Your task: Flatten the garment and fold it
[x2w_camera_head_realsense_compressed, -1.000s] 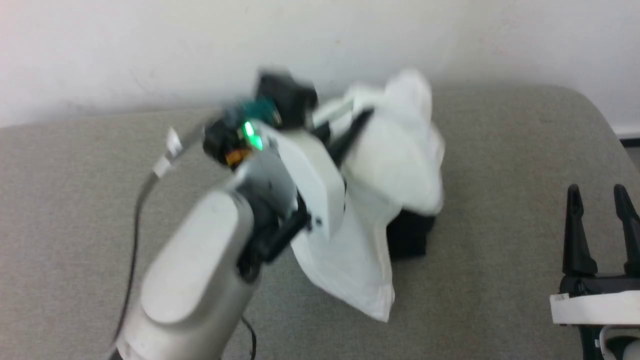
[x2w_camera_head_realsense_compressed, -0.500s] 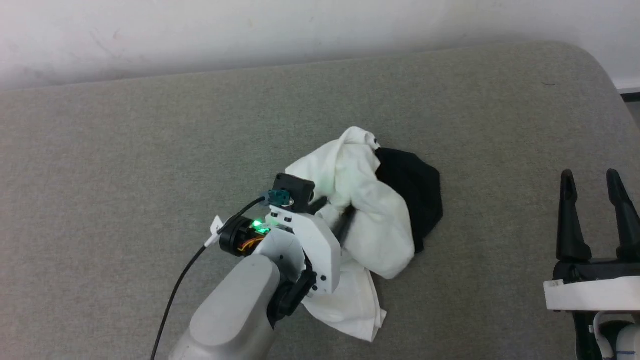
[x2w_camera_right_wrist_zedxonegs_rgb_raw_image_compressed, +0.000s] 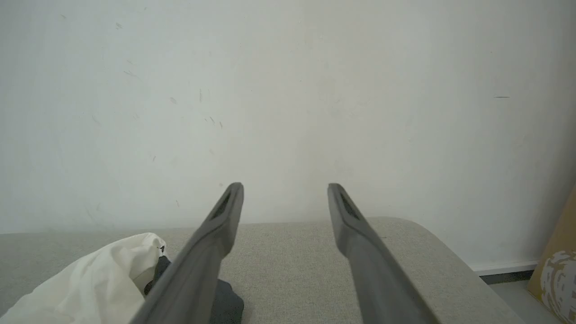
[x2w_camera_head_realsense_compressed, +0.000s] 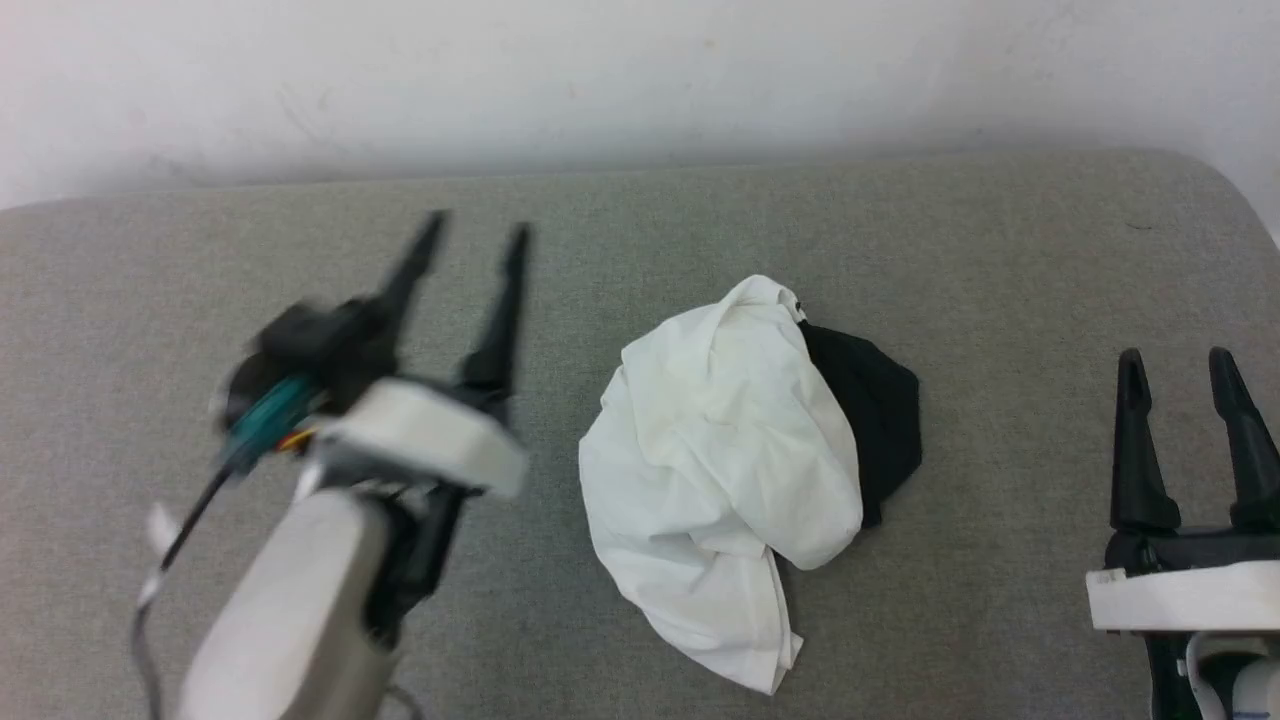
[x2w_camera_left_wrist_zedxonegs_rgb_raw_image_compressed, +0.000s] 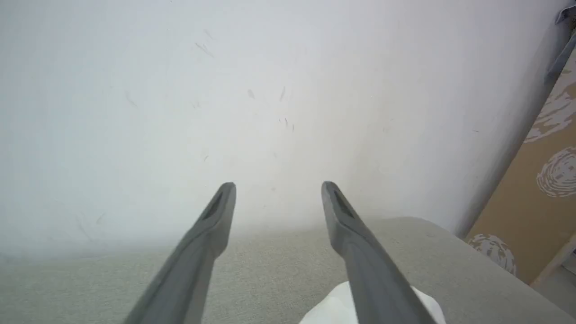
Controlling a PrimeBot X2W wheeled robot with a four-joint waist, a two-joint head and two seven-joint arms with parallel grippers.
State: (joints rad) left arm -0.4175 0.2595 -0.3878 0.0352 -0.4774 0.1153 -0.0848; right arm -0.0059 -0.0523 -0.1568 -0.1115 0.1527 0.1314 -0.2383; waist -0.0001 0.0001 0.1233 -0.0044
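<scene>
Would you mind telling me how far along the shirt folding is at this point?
Nothing looks done yet: the garment lies as a crumpled heap on the grey padded surface. Nothing is in hand either: the left claw is open beside the heap, apart from it, and the right claw is open off to its other side. Spreading it flat and every fold remain.

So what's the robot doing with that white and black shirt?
The robot is meant to flatten and fold the shirt, but right now nothing is holding it. It lies in a crumpled heap on the grey cushion, white cloth on top, black cloth poking out toward the right hand. The left hand is open beside the heap, not touching it. The right hand is open too, off to the other side. It is not flat yet.
</scene>
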